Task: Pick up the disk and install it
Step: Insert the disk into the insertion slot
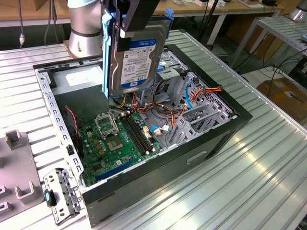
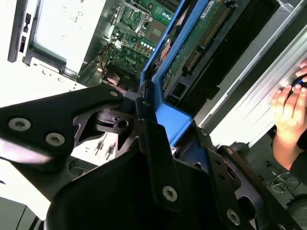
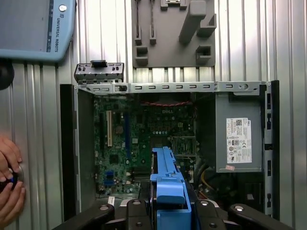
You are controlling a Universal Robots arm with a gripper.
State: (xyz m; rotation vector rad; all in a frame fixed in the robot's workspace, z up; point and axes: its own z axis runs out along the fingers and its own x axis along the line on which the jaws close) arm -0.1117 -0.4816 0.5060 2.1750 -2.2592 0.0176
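Worktable: ribbed aluminium top of long parallel slats, bright with reflected light; the same slats appear in the first wrist view. Behind it stand wooden-topped benches on white metal legs, with dark cables hanging beneath, and at the exterior view's right is a second slatted aluminium table. Floor: pale grey, carrying a brown cardboard box.

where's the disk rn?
In the exterior view, the disk hangs on edge in the gripper at top centre, above the open computer case, over the motherboard.
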